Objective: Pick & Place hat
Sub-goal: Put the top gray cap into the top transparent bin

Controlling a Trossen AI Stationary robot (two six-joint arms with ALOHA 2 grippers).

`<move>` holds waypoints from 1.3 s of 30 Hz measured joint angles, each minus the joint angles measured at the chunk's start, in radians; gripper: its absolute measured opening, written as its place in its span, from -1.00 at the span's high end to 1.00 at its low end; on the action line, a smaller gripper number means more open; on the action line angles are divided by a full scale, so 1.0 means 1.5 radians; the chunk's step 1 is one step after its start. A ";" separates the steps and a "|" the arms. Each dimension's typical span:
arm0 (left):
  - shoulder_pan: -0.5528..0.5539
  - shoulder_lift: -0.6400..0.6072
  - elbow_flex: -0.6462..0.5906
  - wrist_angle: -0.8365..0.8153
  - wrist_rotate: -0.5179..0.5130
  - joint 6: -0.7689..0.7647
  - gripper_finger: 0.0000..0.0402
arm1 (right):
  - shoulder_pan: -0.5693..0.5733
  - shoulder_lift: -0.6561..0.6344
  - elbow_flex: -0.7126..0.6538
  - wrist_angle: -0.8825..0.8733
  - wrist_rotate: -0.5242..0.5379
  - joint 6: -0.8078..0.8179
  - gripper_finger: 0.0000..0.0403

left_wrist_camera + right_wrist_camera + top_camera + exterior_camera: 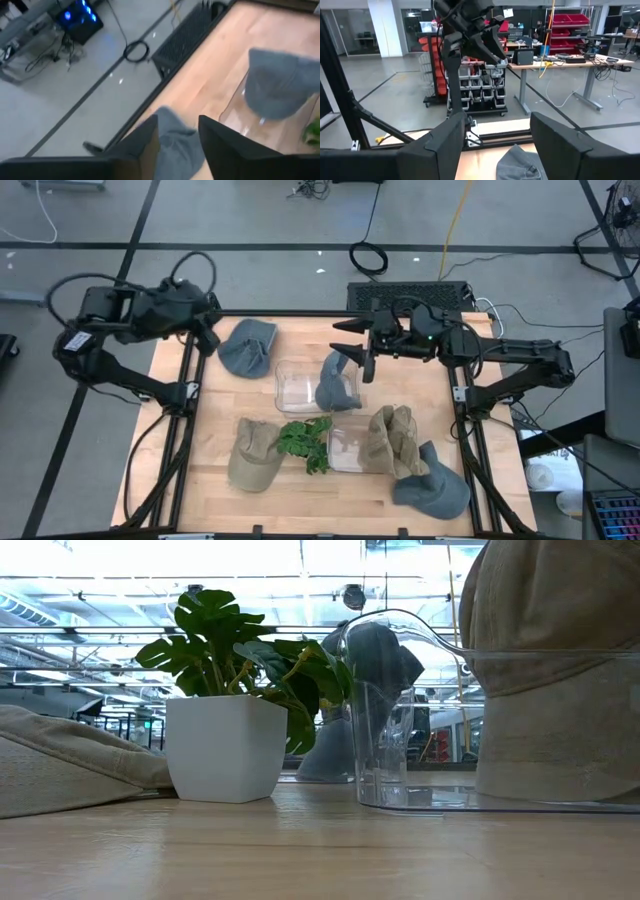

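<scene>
Left tool [207, 330]: hovers at the desk's [210, 480] far left corner, fingers [145, 145] spread, nothing pinched between them. In the left wrist view grey cloth shows through the gap, so the tool looks to be high above the near edge of the grey hat [247, 345].

Key relation: this grey hat lies just beside the left tool, toward desk centre, flat on the wood. Long axis runs roughly from far-left to near-right; which end is the brim I cannot tell.

Right tool [352, 345]: fingers [440, 142] spread, empty, hanging above the second grey hat [337, 383], which is draped over the rim of the far clear bin [285, 385].

Judgement: left arm is nearer the loose grey hat; a long drop and pinch on its edge seems next.

Elsewhere: 2 tan hats, another grey hat, and a potted plant [305, 443] nearer the front.
</scene>
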 joint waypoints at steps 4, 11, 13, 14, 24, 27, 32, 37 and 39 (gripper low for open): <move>0.026 0.021 -0.011 -0.009 0.013 0.022 0.00 | 0.000 -0.008 0.000 -0.009 0.000 0.000 -0.08; 0.063 0.031 -0.122 -0.010 0.022 0.082 -0.27 | 0.002 -0.023 0.000 -0.057 -0.001 0.000 -0.08; 0.076 0.031 -0.164 -0.011 0.031 0.079 -0.29 | 0.005 -0.027 0.000 -0.071 -0.001 0.000 -0.08; 0.082 0.031 -0.185 -0.010 0.034 0.076 -0.30 | 0.006 -0.030 0.000 -0.082 -0.001 0.000 -0.08; 0.140 0.031 -0.353 0.076 0.057 0.109 -0.32 | 0.006 -0.050 0.000 -0.139 -0.001 -0.025 -0.08; 0.162 0.031 -0.399 0.121 0.088 0.137 -0.35 | 0.006 -0.054 0.000 -0.141 -0.001 -0.025 -0.08; 0.193 0.031 -0.488 0.180 0.131 0.202 -0.32 | 0.006 -0.054 0.000 -0.157 -0.001 -0.037 -0.08; 0.215 0.031 -0.556 0.234 0.138 0.196 -0.30 | 0.006 -0.055 0.000 -0.169 -0.001 -0.037 -0.08; 0.227 0.031 -0.577 0.279 0.147 0.188 -0.31 | 0.006 -0.054 0.000 -0.169 -0.001 -0.037 -0.08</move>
